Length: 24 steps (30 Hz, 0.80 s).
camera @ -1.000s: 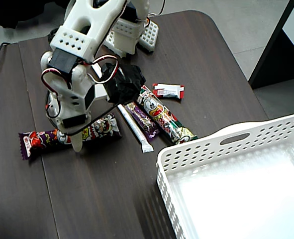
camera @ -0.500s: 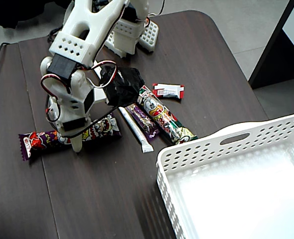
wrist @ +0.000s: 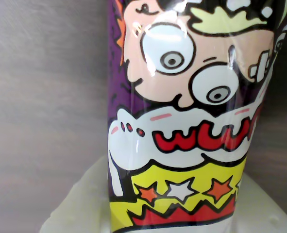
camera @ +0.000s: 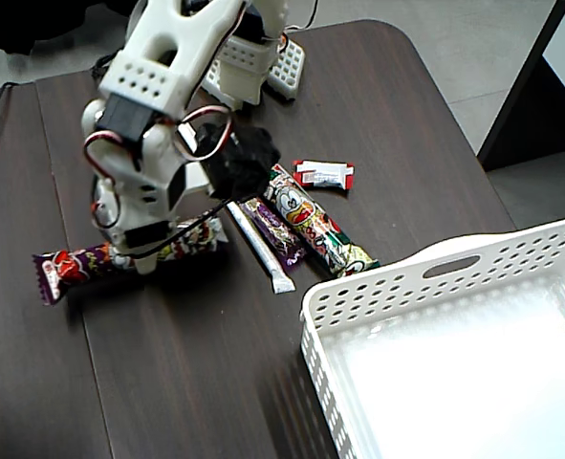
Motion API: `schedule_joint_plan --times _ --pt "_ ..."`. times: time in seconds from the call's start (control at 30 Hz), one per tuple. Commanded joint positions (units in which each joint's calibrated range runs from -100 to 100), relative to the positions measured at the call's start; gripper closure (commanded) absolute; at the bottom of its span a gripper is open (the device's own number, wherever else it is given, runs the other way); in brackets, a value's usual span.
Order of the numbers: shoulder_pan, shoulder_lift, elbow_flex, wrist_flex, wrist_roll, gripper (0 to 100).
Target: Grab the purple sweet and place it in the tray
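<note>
A dark wood-grain worktop [camera: 186,382] beside pale flooring carries a white robot arm [camera: 158,86], its pincer [camera: 146,258] down at the left of the fixed view and, by the look of it, clamped across the middle of the purple sweet [camera: 72,268]. The sweet lies well apart from the tray [camera: 387,287] at lower right. Its left end seems to stand just clear of the wood. In the wrist view its wrapper [wrist: 182,121] spans the frame from top to bottom, with white finger plastic [wrist: 75,204] behind it.

The step in hand looks like the lift. A hold near the bar's middle should keep it level. It should rise straight up, clear of the neighbouring sweets, before swinging toward the tray's near wall.

The wrapper is glossy film, printed with a goggle-eyed cartoon face, and likely slippery. The bar is long and rounded. Nearby lie a long cartoon-printed stick [camera: 315,225], a small purple stick [camera: 277,232], a thin white stick [camera: 258,247] and a red-and-white packet [camera: 324,174]. The tray is perforated white plastic.
</note>
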Motion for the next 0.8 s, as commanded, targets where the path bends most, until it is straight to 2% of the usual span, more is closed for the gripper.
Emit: schedule_joint_plan --times 0.0,0.43,0.77 --pt "-3.1 -11.6 -1.5 4.2 -0.6 95" --pt "-12.4 -30.0 -1.3 10.3 -17.6 95" --pt "-24.0 -37.8 -1.5 11.4 -21.1 95"
